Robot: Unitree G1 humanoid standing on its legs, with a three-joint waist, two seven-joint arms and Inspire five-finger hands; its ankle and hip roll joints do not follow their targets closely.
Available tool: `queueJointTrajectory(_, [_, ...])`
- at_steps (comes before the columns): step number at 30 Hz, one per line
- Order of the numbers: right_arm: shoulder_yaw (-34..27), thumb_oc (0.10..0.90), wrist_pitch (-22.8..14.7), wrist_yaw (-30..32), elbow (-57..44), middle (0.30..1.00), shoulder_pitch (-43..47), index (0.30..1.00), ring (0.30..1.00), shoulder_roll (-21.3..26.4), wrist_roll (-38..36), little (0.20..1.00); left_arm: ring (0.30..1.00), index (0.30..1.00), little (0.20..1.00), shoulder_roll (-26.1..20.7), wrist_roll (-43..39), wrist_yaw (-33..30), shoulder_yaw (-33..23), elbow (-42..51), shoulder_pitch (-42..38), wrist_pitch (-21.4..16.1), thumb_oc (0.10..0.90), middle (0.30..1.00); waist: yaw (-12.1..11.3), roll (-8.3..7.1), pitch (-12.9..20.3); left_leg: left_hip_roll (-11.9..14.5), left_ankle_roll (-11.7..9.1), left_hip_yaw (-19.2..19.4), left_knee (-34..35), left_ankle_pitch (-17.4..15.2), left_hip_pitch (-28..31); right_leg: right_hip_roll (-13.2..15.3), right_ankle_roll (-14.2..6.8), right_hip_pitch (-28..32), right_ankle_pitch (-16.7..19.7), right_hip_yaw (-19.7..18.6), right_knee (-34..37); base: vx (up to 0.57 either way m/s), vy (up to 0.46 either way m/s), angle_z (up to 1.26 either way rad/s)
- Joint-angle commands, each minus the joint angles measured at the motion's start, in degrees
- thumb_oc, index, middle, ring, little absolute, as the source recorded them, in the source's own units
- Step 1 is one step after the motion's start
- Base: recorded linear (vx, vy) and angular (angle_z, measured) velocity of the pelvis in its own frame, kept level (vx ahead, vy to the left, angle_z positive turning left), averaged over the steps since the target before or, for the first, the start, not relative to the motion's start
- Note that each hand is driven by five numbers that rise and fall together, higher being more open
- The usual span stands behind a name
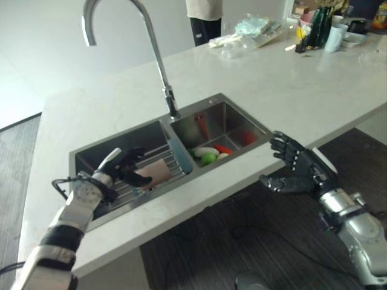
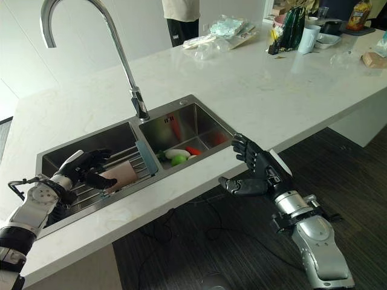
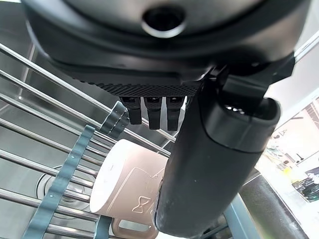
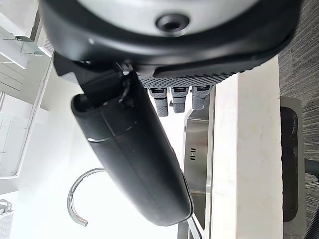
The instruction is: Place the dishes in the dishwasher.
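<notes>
Where the white stone table (image 1: 290, 84) carries a steel double sink (image 1: 233, 112), a pale pink mug (image 1: 154, 174) lies on its side on the wire rack (image 2: 127, 156), just under the left hand (image 1: 124, 166), whose fingers hang loosely spread, holding nothing. The right hand (image 2: 257, 172) hovers open, well apart.

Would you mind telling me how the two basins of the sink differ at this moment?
The left basin has a wire rack across it with a pink mug lying on its side, and the left hand is over that mug. The right basin has no rack; toy vegetables lie on its floor, and the right hand hangs open outside its front edge. Both are steel.
</notes>
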State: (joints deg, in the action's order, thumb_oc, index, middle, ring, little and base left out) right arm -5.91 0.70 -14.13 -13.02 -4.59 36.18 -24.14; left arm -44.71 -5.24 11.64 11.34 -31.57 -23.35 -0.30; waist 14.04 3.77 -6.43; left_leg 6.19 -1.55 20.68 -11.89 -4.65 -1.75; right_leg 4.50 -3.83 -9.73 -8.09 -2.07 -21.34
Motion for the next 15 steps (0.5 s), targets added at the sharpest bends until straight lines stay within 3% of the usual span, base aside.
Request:
queueJointTrajectory(1, [-3.36,0.8,-5.51,0.05,-4.24,0.9,4.39,0.9,0.9,1.18,0.32,0.9,0.9,0.9,0.9,-1.4,2.15,-2.0,-2.33,-0.25,-5.5,-2.97,0.8,0.9,-0.38,-0.29,3.99,2.39,-1.66,-2.48,-5.3,-8.97,1.1,0.35,-5.09,2.91,-0.34,3.26,4.15,0.0,0.0,0.0])
queueJointTrajectory(15, [-3.16,0.8,-4.72,-0.78,-4.63,0.9,4.01,0.9,0.9,1.37,1.26,0.9,0.9,0.9,0.9,-1.55,7.49,-0.79,-0.62,-2.61,-4.77,-0.56,0.8,0.9,-0.24,-0.41,3.94,2.52,-1.72,-1.87,-5.3,-8.58,1.14,0.27,-5.05,3.07,-0.28,4.03,4.15,0.0,-0.001,-0.02])
